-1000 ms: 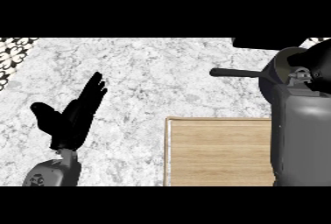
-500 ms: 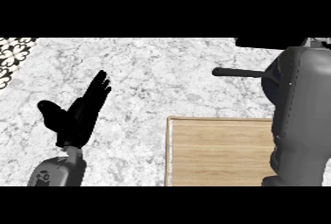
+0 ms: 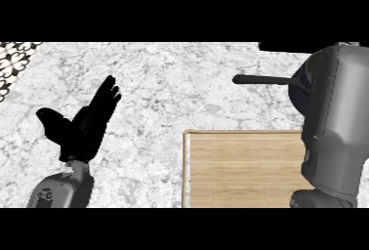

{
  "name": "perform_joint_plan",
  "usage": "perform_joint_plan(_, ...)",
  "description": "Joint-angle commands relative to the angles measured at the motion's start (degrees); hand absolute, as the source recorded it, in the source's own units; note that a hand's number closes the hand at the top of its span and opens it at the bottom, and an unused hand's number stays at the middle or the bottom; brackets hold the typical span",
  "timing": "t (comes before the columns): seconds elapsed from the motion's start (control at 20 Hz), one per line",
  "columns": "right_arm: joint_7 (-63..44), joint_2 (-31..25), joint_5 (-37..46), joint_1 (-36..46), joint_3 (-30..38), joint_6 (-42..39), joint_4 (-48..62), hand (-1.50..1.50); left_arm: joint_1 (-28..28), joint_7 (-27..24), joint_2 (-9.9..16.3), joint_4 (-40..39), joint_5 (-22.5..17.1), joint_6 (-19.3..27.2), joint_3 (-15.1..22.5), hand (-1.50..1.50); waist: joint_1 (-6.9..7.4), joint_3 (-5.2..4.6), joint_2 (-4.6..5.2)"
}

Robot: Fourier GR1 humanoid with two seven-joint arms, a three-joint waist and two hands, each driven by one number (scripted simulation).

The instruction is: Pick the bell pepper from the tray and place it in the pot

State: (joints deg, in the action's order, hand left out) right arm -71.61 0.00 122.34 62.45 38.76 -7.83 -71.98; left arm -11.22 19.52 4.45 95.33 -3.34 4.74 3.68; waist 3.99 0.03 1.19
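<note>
My left hand (image 3: 83, 127) rests open, fingers straight, near the counter's (image 3: 173, 78) left edge. My right forearm (image 3: 335, 122) hides the wooden tray's (image 3: 241, 171) right side; I cannot tell that hand's state, nor see the pepper.

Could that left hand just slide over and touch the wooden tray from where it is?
Probably yes. The left hand rests open, fingers up, on the marble counter, apart from the wooden tray. Only bare counter lies between them. The right forearm covers the tray's right side, not its left edge.
</note>
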Motion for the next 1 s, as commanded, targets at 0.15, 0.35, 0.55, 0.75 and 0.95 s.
perform_joint_plan(0.15,-13.63,0.00,-7.56,-0.03,8.76,14.44,-0.14,-1.50,0.00,-0.48,-0.80,-1.08,0.08,0.12,0.40,0.00,0.19,0.12,0.27)
perform_joint_plan(0.35,-11.68,0.00,-11.84,-0.52,10.68,22.82,-1.04,-1.50,-0.37,-0.86,-0.79,-0.31,0.61,0.47,0.49,0.00,0.78,0.13,0.25)
perform_joint_plan(0.55,-8.21,0.00,-8.44,-1.65,7.93,31.03,-3.82,-1.50,-0.13,-0.04,0.35,-0.47,-0.67,-1.14,-0.16,0.00,0.81,-0.01,0.21)
perform_joint_plan(0.75,-6.44,0.00,-0.87,-3.91,5.95,37.11,-8.59,-1.50,0.11,0.34,0.53,-0.11,-0.13,-0.53,-0.38,0.00,-0.33,-0.05,-0.15)
perform_joint_plan(0.95,-9.80,0.00,4.53,-4.85,3.31,38.97,-11.68,-1.50,0.05,-0.49,-0.52,-1.22,0.60,-0.07,0.55,0.00,-0.05,-0.12,-0.16)
